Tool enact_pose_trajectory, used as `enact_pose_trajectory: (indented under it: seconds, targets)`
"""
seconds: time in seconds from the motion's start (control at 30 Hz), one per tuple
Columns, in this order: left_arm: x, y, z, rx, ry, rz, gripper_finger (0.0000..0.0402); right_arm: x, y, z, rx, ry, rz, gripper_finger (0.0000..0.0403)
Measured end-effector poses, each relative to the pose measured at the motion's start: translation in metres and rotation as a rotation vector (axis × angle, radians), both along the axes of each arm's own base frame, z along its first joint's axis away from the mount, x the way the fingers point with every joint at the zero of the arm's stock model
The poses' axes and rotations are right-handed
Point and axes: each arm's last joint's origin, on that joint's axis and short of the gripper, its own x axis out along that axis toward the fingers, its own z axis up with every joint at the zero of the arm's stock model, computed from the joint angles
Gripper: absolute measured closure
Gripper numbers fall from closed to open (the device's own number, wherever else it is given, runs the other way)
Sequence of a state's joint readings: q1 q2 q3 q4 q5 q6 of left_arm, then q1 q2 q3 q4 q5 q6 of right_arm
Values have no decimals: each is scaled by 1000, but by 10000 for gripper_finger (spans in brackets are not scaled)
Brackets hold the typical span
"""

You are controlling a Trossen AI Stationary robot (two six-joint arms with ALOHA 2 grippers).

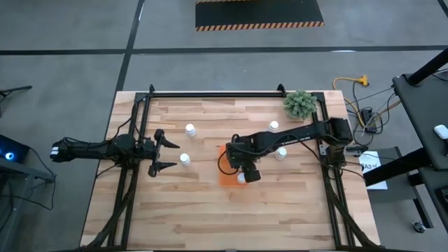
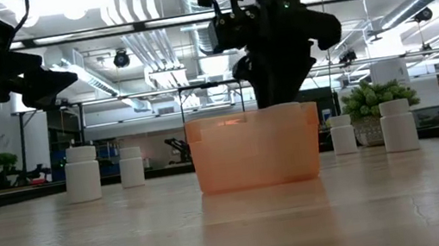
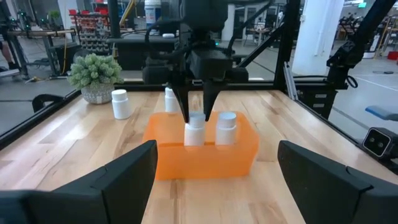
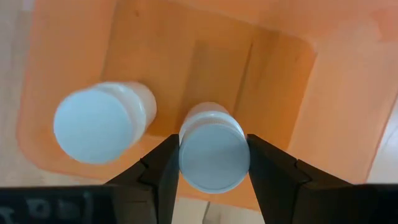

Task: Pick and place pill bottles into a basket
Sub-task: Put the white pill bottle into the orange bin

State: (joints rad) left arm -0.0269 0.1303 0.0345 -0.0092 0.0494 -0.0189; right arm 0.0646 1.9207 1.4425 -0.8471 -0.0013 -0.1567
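**A:** Which step are we at?

**B:** Placing, I'd say. The right gripper (image 4: 213,163) is over the basket (image 1: 225,175) in the middle of the table, its fingers (image 3: 182,93) clenched on the cap end of a bottle (image 4: 213,152). The right wrist view shows the two pads pressed against the cap on either side, and the bottle is already down inside the orange walls.

**A:** Anything else in the basket?

**B:** One more bottle (image 4: 99,121) stands just beside the held one, close but apparently not touching. In the left wrist view they show as a pair side by side above the rim.

**A:** So what does the next move call for?

**B:** Probably settling the bottle on the basket floor, opening the fingers and lifting straight up, so neither bottle gets tipped.

**A:** And the rest of the bottles?

**B:** Four stand loose on the table: two to the right of the basket, one (image 1: 281,152) near it and one (image 1: 274,126) farther off toward the plant (image 1: 299,103), and two to the left (image 1: 184,159) (image 1: 190,129).

**A:** The other arm?

**B:** The left gripper (image 1: 162,150) waits at the left of the table, fingers spread wide and empty, just beside the nearer left bottle.
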Motion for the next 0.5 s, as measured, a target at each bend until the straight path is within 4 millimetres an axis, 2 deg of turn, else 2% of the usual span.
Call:
enact_pose_trajectory:
  seconds: [0.23, 0.5]
  targets:
    - [0, 0, 0, 0, -1, 0, 87, 10, 2, -1, 46, 21, 18, 248]
    - [0, 0, 0, 0, 0, 0, 87, 11, 3, 0, 57, 38, 19, 248]
